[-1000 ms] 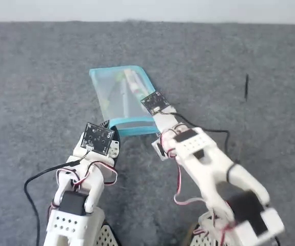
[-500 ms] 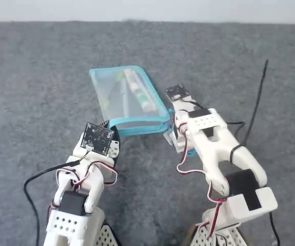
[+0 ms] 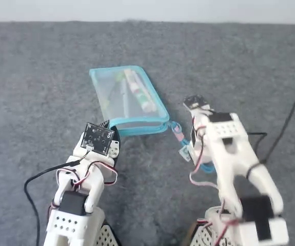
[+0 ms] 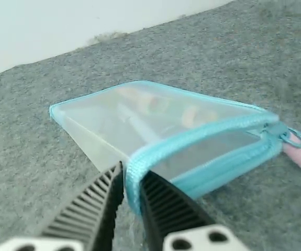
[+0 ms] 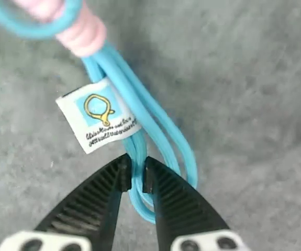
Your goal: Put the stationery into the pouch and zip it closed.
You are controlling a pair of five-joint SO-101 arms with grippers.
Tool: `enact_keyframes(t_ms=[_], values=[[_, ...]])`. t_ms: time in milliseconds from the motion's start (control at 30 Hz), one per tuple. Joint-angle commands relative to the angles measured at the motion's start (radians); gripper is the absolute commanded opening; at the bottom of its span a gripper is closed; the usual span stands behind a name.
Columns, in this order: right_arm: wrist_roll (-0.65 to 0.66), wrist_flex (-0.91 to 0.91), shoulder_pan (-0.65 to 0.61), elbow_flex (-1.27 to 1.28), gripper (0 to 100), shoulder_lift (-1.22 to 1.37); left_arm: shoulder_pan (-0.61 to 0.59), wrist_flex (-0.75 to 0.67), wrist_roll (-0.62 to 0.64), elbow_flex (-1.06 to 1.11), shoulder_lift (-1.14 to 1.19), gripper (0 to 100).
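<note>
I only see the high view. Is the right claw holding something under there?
Observer: Yes. Its wrist view shows the right claw shut on the blue cord, close to a white tag.
Kid: What about the left claw?
Observer: The left claw pinches the pouch at a corner of its zipper edge.
Kid: Is the zip shut?
Observer: It looks open. The slider sits at the end far from that claw.
</note>
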Motion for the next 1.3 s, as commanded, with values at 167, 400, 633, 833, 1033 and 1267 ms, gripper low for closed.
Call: enact_keyframes(t_ms=[167,400,633,833,1033,1267], values=[[0.132,0.101,0.044,0.12,1.3,-0.507,0.006,-0.046,0.009,-0.004,-0.017,1],[0.287,0.266,0.145,0.12,5.3,-0.817,0.006,-0.046,0.009,-0.002,-0.017,1],[0.414,0.343,0.217,0.138,25.3,-0.822,0.006,-0.046,0.009,-0.002,-0.017,1],[0.42,0.338,0.133,0.124,27.2,-0.717,0.006,-0.046,0.008,-0.002,-0.017,1],[0.229,0.2,-0.031,-0.02,27.1,-0.472,0.006,-0.046,0.008,-0.002,-0.017,1],[0.031,-0.054,-0.226,-0.166,27.1,-0.139,-0.002,-0.044,0.005,-0.001,-0.017,1]])
